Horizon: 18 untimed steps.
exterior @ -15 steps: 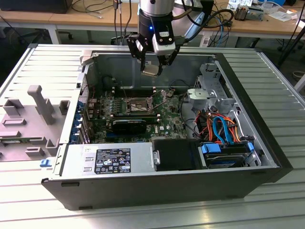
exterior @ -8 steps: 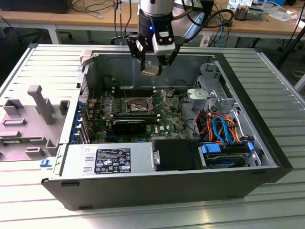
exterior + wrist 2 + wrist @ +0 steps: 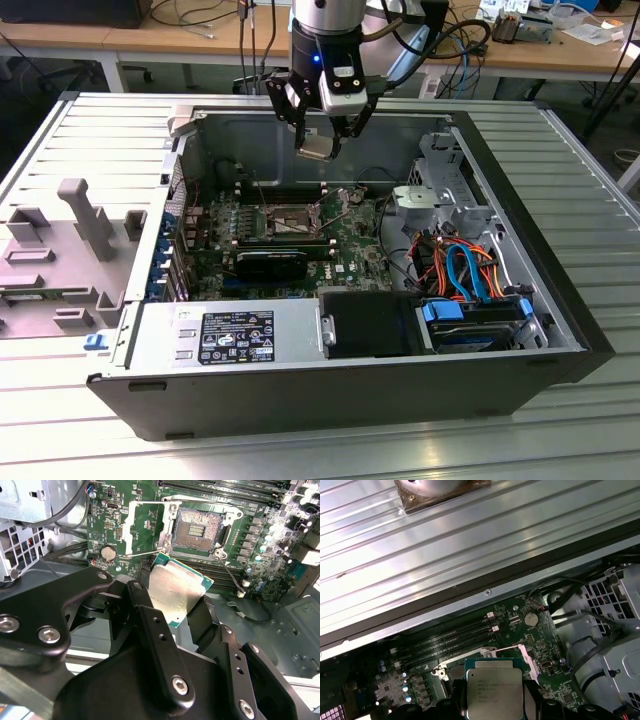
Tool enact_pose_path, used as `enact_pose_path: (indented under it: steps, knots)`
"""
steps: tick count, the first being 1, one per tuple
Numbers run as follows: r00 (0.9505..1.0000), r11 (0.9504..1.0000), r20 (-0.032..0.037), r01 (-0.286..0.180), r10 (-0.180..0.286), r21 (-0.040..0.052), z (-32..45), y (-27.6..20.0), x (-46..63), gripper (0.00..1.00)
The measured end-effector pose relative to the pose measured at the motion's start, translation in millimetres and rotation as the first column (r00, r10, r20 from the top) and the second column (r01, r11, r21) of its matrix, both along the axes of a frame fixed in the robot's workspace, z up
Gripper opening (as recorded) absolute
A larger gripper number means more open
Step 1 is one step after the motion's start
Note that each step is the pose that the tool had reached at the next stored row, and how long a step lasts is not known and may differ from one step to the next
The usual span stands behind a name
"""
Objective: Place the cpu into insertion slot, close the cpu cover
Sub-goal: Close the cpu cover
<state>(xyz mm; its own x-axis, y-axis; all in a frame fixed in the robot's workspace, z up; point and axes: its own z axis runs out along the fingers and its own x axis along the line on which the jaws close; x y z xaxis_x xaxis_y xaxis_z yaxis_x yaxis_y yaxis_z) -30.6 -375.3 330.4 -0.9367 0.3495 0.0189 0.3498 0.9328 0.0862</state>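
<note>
- One arm on the rig. Its gripper [image 3: 318, 146] hung over the open computer case [image 3: 350, 395], about level with the case's far rim in the exterior view.
- Jaws were clamped on the cpu [image 3: 176, 587]. A black finger pressed on each of two opposite edges, and the grey-silver lid faced the second wrist camera with a green border round it.
- The cpu was in the air, touching nothing but the fingers [image 3: 150, 619]. It was not seated.
- The insertion slot [image 3: 199, 529] lay open on the motherboard [image 3: 100, 530], its dark contact field bare and nothing in it.
- The cpu cover [image 3: 129, 530] was swung back and lay just beside the slot, on the side toward the coin cell [image 3: 107, 553]. Its lever wire looked released, though the wire's run was hard to follow.
- Key relation: the slot lay below the chip and a little ahead of the fingertips, well apart in height. In the exterior view it sat lower than the gripper and slightly toward the exterior view's left.
- The chip was held tilted, not parallel to the board. In the second wrist view its edges appeared turned against the slot's edges, so it was judged not squared up.
- The memory slots [image 3: 450, 642] ran alongside the socket and were judged clear of the path down.
- Progress, as judged: chip carried over the board, neither placing nor cover closing done.
</note>
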Motion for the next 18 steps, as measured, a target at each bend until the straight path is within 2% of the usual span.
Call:
enact_pose_path:
  steps: [18]
  knots:
    - [0.9999, 0.9999, 0.0000, 0.014, -0.014, -0.0001, 0.0, 0.0, 0.0, 0.55]
